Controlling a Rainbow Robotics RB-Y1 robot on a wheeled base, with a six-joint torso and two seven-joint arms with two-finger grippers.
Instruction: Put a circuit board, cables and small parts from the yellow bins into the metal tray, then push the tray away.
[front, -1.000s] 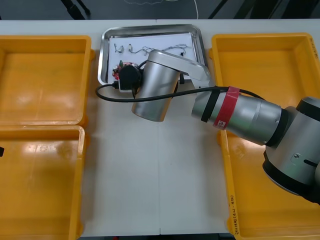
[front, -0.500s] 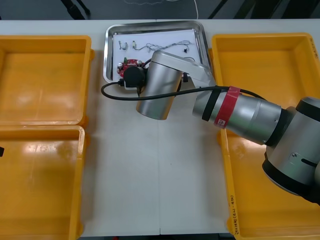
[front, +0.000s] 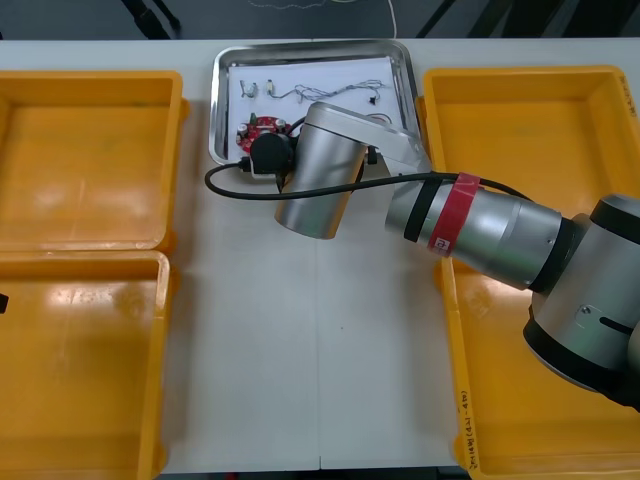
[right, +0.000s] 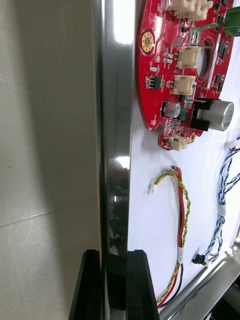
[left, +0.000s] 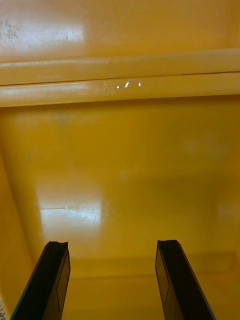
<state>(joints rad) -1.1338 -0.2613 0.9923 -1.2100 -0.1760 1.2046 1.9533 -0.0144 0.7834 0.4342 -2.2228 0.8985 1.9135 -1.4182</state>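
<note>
Right gripper pinches the rim of the shiny rectangular metal tray, which sits far back between the yellow plastic bins.
On its white floor lie a round red circuit board beside that rim, a twisted red and yellow cable, a blue and white cable and small metal parts; the left gripper, jaws wide apart and holding nothing, hangs over a bin's floor.

Right arm: brushed silver cylinder links, rounded housings, black joint ring near shoulder. Red tape band with small white marking, next to thin black band. Black cable looped off wrist link. Right gripper, left gripper: flat matte black fingers, squared tips.
</note>
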